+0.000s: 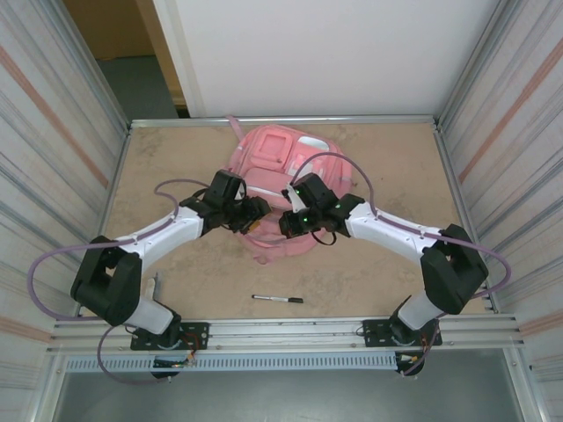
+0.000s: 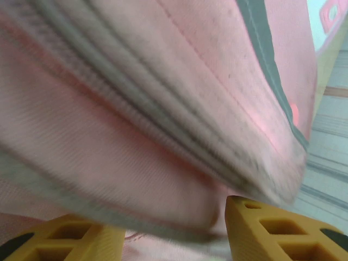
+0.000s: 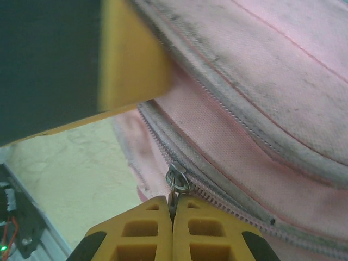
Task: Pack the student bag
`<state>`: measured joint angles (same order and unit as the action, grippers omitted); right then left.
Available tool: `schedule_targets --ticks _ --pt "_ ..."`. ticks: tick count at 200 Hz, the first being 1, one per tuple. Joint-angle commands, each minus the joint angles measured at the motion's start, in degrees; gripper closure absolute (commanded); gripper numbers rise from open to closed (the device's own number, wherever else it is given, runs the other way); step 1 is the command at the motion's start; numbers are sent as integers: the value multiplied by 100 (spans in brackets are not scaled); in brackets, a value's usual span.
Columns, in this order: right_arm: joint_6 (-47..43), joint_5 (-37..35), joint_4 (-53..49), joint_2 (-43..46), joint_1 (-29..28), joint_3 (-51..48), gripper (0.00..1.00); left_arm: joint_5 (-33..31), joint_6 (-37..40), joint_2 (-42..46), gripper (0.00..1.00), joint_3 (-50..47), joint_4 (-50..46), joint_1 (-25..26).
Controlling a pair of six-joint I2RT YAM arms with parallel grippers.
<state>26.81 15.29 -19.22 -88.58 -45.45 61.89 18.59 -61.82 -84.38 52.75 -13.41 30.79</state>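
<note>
Student bag (image 1: 277, 167) flat on table (image 1: 176, 158). At bag's near edge: right gripper (image 3: 173, 204) pinched closed on zip pull (image 3: 176, 178); left gripper (image 2: 176, 231) alongside, jaws apart, pink fabric bulging over fingers (image 2: 272, 228). Pen (image 1: 278, 299) nearer than bag, apart.

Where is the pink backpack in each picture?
Top external: student bag in the middle of the table, toward its far edge.
Left wrist: its pink fabric covers most of the picture, above the left claw.
Right wrist: it spreads across the right side.
Shared landmark: the grey zip in both wrist views; the right claw pinches its zip pull.
</note>
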Motion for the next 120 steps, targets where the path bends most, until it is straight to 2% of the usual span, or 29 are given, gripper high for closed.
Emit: schedule_targets --ticks 1,16,35,48,70,90,120 --pt "82 420 338 3 -363 331 100 -444 -120 -39 51 -19 190 23" --pt "94 406 376 -24 -486 383 100 -598 -79 -31 58 -75 208 31" --pt "60 201 156 -50 -518 436 100 -612 -95 60 88 -211 289 -22" --pt "-45 -27 -36 -21 -468 398 100 -702 42 232 100 -254 120 -63" --pt "-132 -239 -345 94 -227 163 100 -839 317 608 100 -338 -220 -249" --pt "-123 -257 -408 310 36 -261 100 -377 446 862 100 -441 -301 -635" --pt "-141 -308 -489 473 507 -709 100 -46 878 1015 100 -273 -708 -1072"
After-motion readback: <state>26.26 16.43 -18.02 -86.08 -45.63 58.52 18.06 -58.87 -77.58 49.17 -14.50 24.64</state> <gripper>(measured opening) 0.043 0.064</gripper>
